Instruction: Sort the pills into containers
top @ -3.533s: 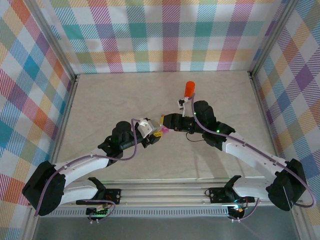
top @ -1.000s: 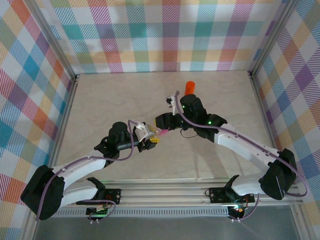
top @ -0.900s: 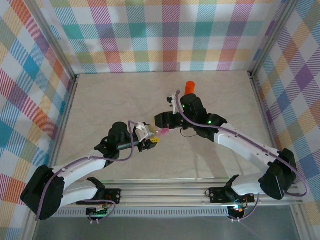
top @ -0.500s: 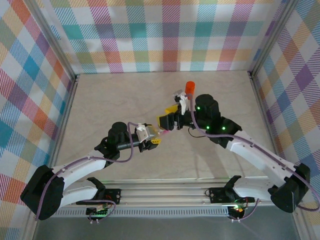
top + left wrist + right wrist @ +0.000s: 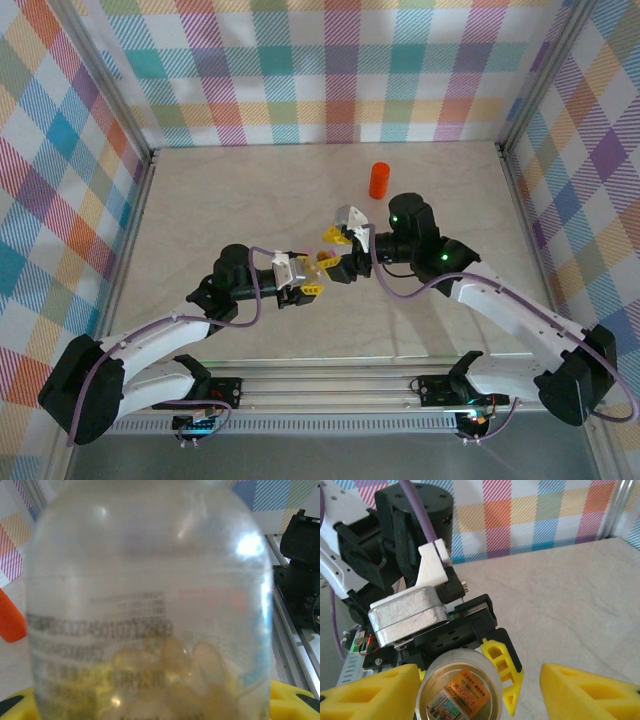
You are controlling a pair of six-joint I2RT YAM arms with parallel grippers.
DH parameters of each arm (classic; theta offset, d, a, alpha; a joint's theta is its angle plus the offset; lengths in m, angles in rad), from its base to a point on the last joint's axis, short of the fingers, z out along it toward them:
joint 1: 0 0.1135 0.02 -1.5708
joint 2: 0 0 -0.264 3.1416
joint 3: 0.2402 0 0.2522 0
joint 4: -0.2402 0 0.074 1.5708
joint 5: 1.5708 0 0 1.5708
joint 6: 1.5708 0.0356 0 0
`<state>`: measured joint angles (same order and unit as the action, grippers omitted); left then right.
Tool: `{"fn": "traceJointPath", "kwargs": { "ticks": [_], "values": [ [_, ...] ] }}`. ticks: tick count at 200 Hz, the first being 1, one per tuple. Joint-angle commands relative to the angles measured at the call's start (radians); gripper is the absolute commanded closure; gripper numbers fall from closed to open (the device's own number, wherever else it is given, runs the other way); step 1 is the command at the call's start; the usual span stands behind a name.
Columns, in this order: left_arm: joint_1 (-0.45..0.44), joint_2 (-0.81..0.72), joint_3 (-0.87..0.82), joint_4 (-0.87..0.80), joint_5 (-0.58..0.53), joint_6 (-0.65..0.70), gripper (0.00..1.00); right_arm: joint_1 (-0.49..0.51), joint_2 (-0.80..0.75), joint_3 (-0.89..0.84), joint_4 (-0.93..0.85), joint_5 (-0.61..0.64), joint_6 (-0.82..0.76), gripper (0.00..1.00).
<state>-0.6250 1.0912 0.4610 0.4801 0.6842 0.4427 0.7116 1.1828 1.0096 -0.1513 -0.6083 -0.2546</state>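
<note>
My left gripper (image 5: 306, 281) is shut on a clear pill bottle (image 5: 150, 595), and several yellowish pills (image 5: 170, 672) lie inside it. Its yellow fingers (image 5: 295, 700) show at the bottom corners of the left wrist view. The right gripper (image 5: 338, 254) stands open facing the bottle's round end (image 5: 460, 692), its yellow fingers (image 5: 590, 695) spread on either side with nothing gripped. The left gripper's yellow fingertip (image 5: 502, 672) shows beside the bottle.
An orange bottle (image 5: 379, 179) stands upright on the table behind the grippers and shows at the left edge as an orange bottle (image 5: 10, 620) in the left wrist view. Checked walls close in the beige table (image 5: 220, 200) on three sides.
The right gripper has opened and turned near the bottle's end. The left gripper keeps hold of the bottle and has shifted slightly nearer.
</note>
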Motion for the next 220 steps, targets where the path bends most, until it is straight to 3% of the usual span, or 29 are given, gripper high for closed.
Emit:
{"fn": "traceJointPath", "kwargs": {
  "ticks": [1,28,80,121,137,177,220],
  "values": [
    [0.007,0.003,0.033,0.041,0.048,0.017,1.0,-0.004,0.02,0.025,-0.023,-0.117,-0.074,0.35],
    [0.007,0.005,0.033,0.041,0.049,0.017,1.0,-0.003,0.048,0.047,-0.055,-0.129,-0.091,0.38],
    [0.008,0.012,0.038,0.032,0.038,0.022,1.0,-0.004,0.065,0.055,-0.053,-0.138,-0.047,0.69],
    [0.008,0.008,0.04,0.014,-0.023,0.032,1.0,-0.003,0.106,0.034,-0.048,-0.088,0.147,0.88],
    [0.01,0.006,0.041,0.004,-0.042,0.04,1.0,-0.003,0.117,0.008,-0.014,-0.1,0.299,0.94],
    [0.005,0.029,0.051,-0.019,-0.108,0.061,1.0,-0.004,0.114,-0.034,0.042,-0.077,0.566,1.0],
    [-0.011,0.062,0.064,-0.031,-0.164,0.072,1.0,-0.004,0.101,0.008,-0.055,0.035,0.621,1.0]
  ]
}}
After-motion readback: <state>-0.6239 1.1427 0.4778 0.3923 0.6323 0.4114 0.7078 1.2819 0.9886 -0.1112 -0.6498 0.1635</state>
